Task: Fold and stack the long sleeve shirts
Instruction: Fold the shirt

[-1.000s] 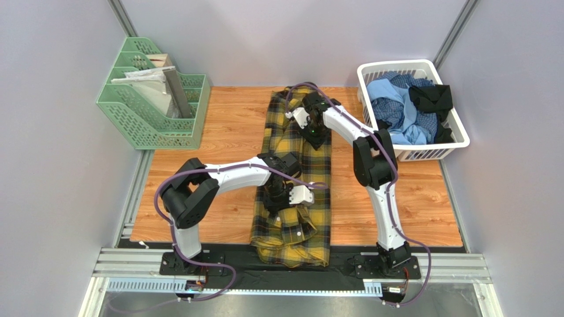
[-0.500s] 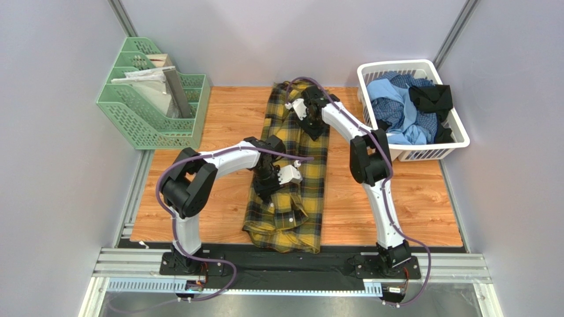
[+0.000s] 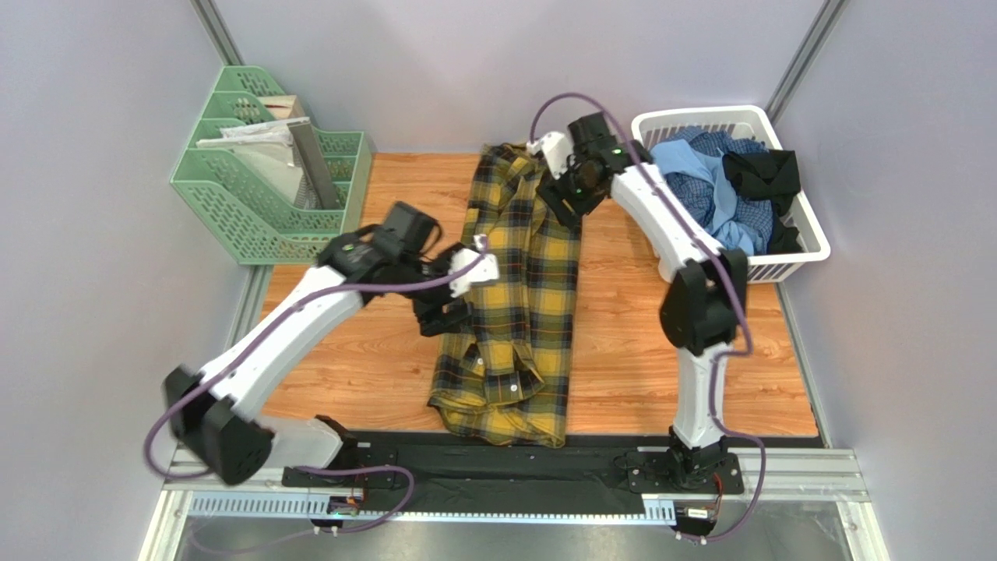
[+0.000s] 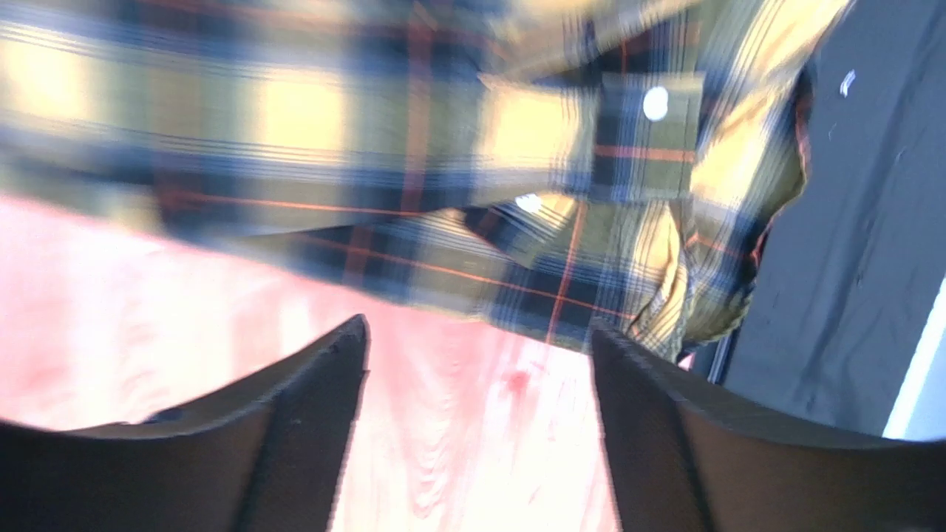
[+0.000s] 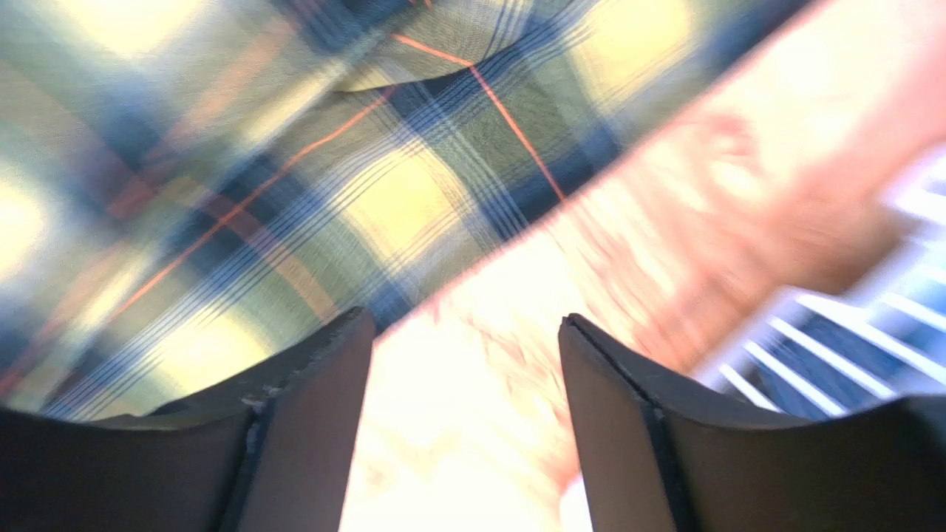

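Observation:
A mustard-yellow and black plaid long sleeve shirt (image 3: 515, 292) lies folded into a long strip down the middle of the wooden table, its bunched end near the front edge. My left gripper (image 3: 447, 311) hovers open just off the strip's left edge. In the left wrist view the open left gripper (image 4: 477, 333) has only bare wood between its fingers, with the plaid shirt (image 4: 444, 166) beyond them. My right gripper (image 3: 559, 199) is open at the strip's far right edge. In the right wrist view the right gripper (image 5: 464, 321) is empty over wood, beside the plaid shirt (image 5: 278, 166).
A white basket (image 3: 702, 117) at the back right holds light blue, checked and black shirts (image 3: 726, 175); its bars show as the basket (image 5: 866, 344) in the right wrist view. A green file rack (image 3: 269, 187) stands back left. A black mat (image 3: 492, 462) runs along the front edge.
Both grippers have opened and let go of the plaid shirt. The left arm swung out to the left of the strip; the right lifted back and to the right. The shirt lies still.

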You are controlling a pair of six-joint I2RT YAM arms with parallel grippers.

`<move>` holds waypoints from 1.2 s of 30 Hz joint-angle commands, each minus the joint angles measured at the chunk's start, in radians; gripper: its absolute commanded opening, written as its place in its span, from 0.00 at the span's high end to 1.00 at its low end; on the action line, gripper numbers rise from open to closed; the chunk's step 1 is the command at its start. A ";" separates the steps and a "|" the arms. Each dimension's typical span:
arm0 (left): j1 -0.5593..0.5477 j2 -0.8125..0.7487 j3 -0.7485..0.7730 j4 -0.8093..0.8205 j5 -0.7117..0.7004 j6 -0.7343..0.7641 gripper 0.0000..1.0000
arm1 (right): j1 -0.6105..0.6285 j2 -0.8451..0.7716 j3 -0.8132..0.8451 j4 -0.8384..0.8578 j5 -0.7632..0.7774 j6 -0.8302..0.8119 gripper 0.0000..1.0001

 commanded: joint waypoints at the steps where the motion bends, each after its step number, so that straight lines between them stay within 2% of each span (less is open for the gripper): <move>1: 0.048 -0.247 -0.014 0.000 0.123 0.022 0.12 | -0.008 -0.417 -0.112 0.008 -0.191 -0.021 0.28; 2: 0.048 -0.281 -0.071 0.074 0.144 0.014 0.04 | -0.008 -0.468 -0.156 0.032 -0.229 -0.024 0.14; 3: 0.046 -0.310 -0.105 0.109 0.176 0.036 0.01 | -0.008 -0.516 -0.268 0.055 -0.277 -0.031 0.09; 4: 0.046 -0.353 -0.141 0.136 0.245 0.057 0.01 | -0.003 -0.569 -0.328 0.124 -0.365 -0.028 0.08; 5: 0.039 -0.368 -0.200 0.173 0.273 0.077 0.01 | 0.000 -0.650 -0.382 0.143 -0.415 -0.036 0.14; 6: 0.033 -0.376 -0.212 0.163 0.301 0.168 0.01 | 0.001 -0.694 -0.510 0.166 -0.476 -0.073 0.15; 8: 0.031 -0.378 -0.237 0.089 0.336 0.252 0.01 | 0.003 -0.792 -0.609 0.131 -0.650 -0.218 0.07; 9: 0.031 -0.376 -0.254 0.040 0.345 0.337 0.01 | 0.011 -0.823 -0.702 0.096 -0.706 -0.322 0.08; 10: 0.031 -0.391 -0.283 0.017 0.321 0.484 0.01 | 0.073 -0.850 -0.768 0.083 -0.667 -0.419 0.08; 12: 0.031 -0.451 -0.421 0.073 0.279 0.554 0.01 | 0.147 -0.977 -0.914 0.130 -0.577 -0.493 0.08; 13: 0.031 -0.467 -0.466 0.080 0.269 0.682 0.01 | 0.212 -1.032 -1.092 0.232 -0.555 -0.536 0.06; 14: 0.031 -0.482 -0.541 0.095 0.269 0.721 0.01 | 0.251 -1.117 -1.164 0.281 -0.531 -0.565 0.03; 16: 0.025 -0.488 -0.615 0.116 0.256 0.786 0.01 | 0.381 -1.182 -1.351 0.371 -0.433 -0.652 0.02; 22: -0.027 -0.415 -0.710 0.259 0.203 0.800 0.05 | 0.589 -1.275 -1.594 0.531 -0.324 -0.709 0.00; 27: -0.107 -0.404 -0.785 0.339 0.137 0.808 0.10 | 0.681 -1.216 -1.654 0.634 -0.278 -0.713 0.07; 30: -0.150 -0.379 -0.813 0.368 0.106 0.792 0.17 | 0.702 -1.190 -1.709 0.709 -0.255 -0.739 0.19; 31: -0.161 -0.372 -0.818 0.380 0.103 0.785 0.19 | 0.710 -1.176 -1.721 0.721 -0.245 -0.746 0.27; 34: -0.167 -0.338 -0.821 0.402 0.088 0.765 0.27 | 0.732 -1.145 -1.746 0.753 -0.212 -0.762 0.40; 36: -0.176 -0.330 -0.822 0.419 0.078 0.749 0.29 | 0.755 -1.134 -1.754 0.782 -0.195 -0.765 0.46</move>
